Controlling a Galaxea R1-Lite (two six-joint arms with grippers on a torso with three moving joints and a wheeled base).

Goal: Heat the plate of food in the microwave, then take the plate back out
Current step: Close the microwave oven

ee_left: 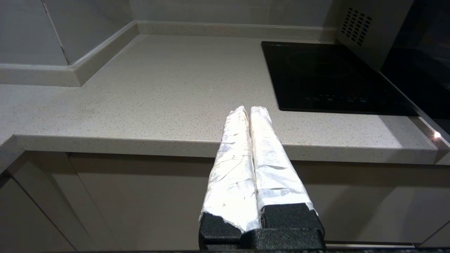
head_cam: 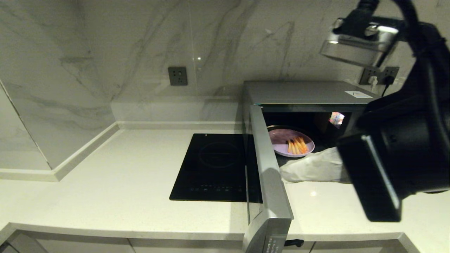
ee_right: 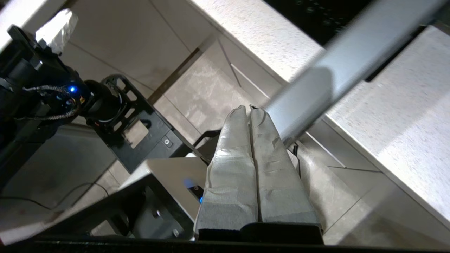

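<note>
Plate: round pale lavender plate of yellow-orange fries [head_cam: 291, 142] – inside open silver-grey microwave [head_cam: 306, 92], near its left front.
Handling: likely light, rigid, slippery (pinch the near rim).
Right gripper [ee_right: 249, 109]: pressed shut, empty – beside the door.
Left gripper [ee_left: 249, 109]: closed, parked.

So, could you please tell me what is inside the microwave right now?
The microwave stands open with the plate of food, fries on it, inside. Its right part is covered by the right arm, so anything there cannot be seen.
</note>
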